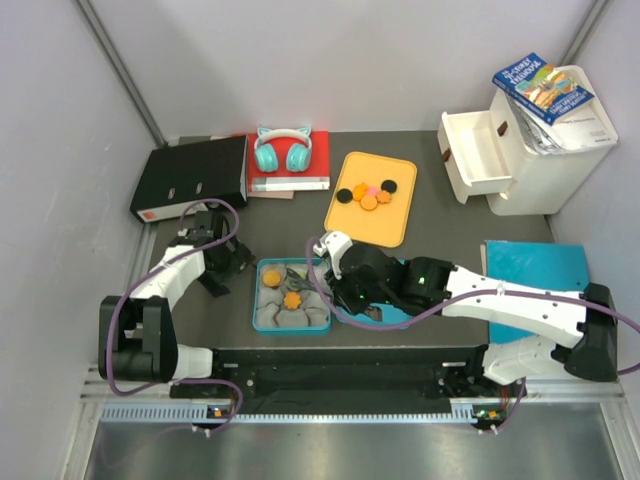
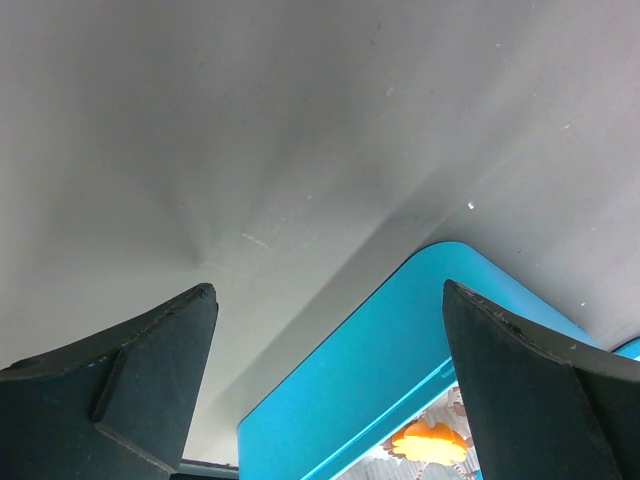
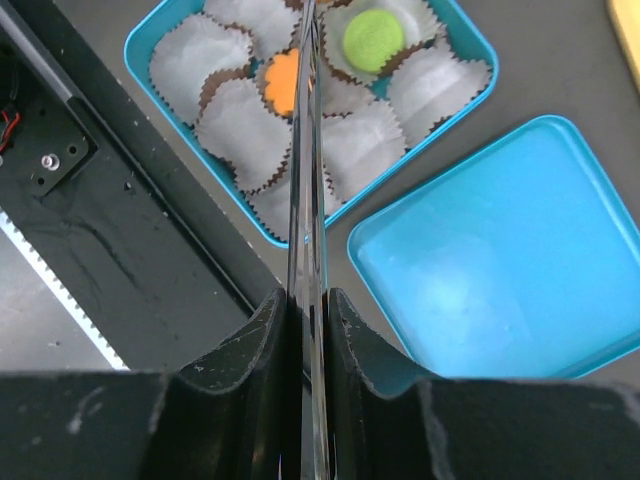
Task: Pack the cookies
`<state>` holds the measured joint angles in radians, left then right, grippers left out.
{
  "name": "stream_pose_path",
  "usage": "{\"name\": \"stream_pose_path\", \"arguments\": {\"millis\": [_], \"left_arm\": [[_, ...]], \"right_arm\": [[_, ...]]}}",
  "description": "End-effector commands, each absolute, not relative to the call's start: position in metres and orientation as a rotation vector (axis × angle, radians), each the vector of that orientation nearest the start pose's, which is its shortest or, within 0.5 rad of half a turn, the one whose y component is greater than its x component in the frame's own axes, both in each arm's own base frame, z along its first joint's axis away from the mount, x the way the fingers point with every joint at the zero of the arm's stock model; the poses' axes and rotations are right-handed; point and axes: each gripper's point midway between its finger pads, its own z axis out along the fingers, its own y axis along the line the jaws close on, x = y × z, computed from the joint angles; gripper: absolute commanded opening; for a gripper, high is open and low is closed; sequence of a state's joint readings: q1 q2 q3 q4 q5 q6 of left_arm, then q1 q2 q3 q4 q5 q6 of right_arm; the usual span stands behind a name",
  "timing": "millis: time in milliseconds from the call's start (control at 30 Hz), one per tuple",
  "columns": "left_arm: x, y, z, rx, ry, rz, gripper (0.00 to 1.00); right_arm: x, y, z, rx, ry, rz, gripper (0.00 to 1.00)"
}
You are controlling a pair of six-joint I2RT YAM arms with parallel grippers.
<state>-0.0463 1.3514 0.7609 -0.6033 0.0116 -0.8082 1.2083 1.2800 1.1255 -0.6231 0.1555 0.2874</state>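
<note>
Clenched hard, the right tool (image 3: 308, 300) fills the bottom of its wrist view, its two dark fingers (image 3: 255, 350) pressed together on a pair of metal tongs (image 3: 305, 150) seen edge-on. The tongs run forward over an open blue tin (image 2: 360, 370) lined with grey-white paper cups (image 3: 245, 130). One cup holds a green cookie (image 3: 373, 35), and a cup just beside the tongs holds an orange cookie (image 3: 283, 82), partly hidden behind the metal. The tin's blue lid (image 3: 490, 240) lies upturned on the dark counter (image 1: 450, 230), right next to the tin on its right.

From above, a second orange cookie (image 1: 270, 278) shows in a cup near the tin's far left corner. The rest of the cookies (image 1: 367, 193), black, orange and one pink, sit clustered on a yellow tray (image 1: 370, 225) beyond the tin, apart from it.

The left tool (image 2: 328, 288) hangs just left of the tin, released, its fingers spread wide with nothing between them; past them its wrist view shows bare counter and the tin's rounded corner.

Along the far edge stand a black binder (image 1: 190, 180) and a red book (image 1: 318, 160) with teal headphones (image 1: 280, 150) on it. A white drawer unit (image 1: 530, 150), one drawer pulled out, carries a blue paperback (image 1: 545, 88) at the far right, and a blue folder (image 1: 535, 265) lies near the right arm.
</note>
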Motion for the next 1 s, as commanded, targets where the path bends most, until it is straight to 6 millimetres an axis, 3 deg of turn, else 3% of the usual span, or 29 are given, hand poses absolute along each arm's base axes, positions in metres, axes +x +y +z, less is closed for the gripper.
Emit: {"name": "stream_pose_path", "arguments": {"millis": [0, 333, 667, 733, 967], "left_arm": [[0.268, -0.045, 0.042, -1.025, 2.587, -0.255, 0.98], [0.267, -0.047, 0.039, -1.019, 2.604, -0.257, 0.98], [0.266, -0.046, 0.037, -1.019, 2.606, -0.258, 0.98], [0.266, -0.046, 0.037, -1.017, 2.607, -0.257, 0.98], [0.266, -0.046, 0.037, -1.021, 2.605, -0.258, 0.98]], "right_arm": [[0.124, 0.328, 0.177, -1.079, 2.193, 0.575, 0.0], [0.115, 0.335, 0.152, -1.155, 2.257, 0.551, 0.0], [0.123, 0.328, 0.131, -1.162, 2.327, 0.399, 0.0], [0.123, 0.33, 0.136, -1.157, 2.312, 0.422, 0.0], [0.114, 0.343, 0.184, -1.155, 2.192, 0.613, 0.0]]}}
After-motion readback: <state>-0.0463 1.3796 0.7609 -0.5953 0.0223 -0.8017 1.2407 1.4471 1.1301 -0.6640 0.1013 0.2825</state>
